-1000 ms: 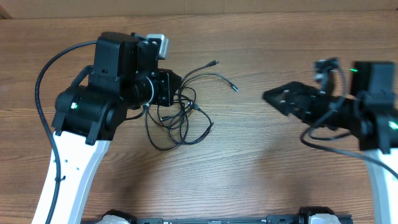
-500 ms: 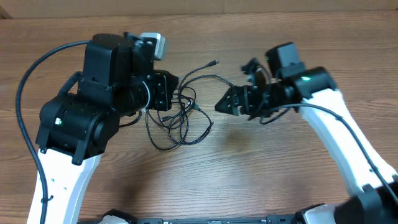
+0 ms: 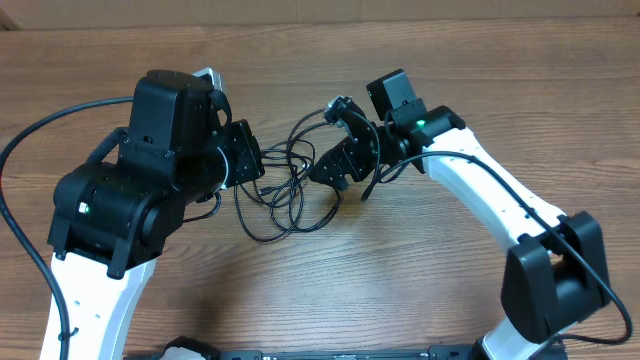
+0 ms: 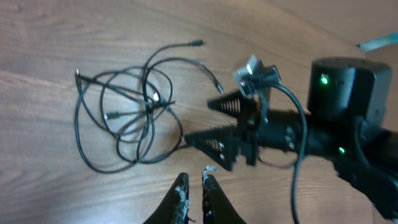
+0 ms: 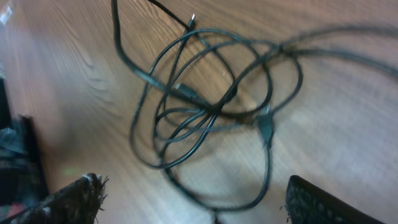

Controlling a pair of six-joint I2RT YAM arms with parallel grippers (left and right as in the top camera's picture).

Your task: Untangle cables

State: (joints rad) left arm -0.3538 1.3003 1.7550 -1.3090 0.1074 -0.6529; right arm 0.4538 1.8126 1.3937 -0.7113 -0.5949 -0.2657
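Since the earlier overhead frames, the right arm had swung in from well away to the right edge of the cables (image 3: 285, 190), and the left arm had shifted a little further to their left.

**Tool state**
- Right tool (image 3: 328, 168): fingers spread wide apart, hanging just right of the cables. The right wrist view showed the loops between the two fingers and nothing clamped.
- Left tool (image 4: 194, 194): fingers closed together. The left wrist view showed no strand between them, and the cables lay apart from the tips.

**Position of the work**
- The cables lay flat on the bench (image 3: 420, 290) between the two tools, as one heap of overlapping loops.
- Two plug ends trailed out on the side of the heap furthest from the arm bases.

**Progress**
- No cable had been separated from the heap. Several crossings remained near its centre.
- Neither tool held a strand.
- As judged, the task was at its start: approach was still under way on the right side, while gripping, pulling apart and laying out each cable were all left to do.
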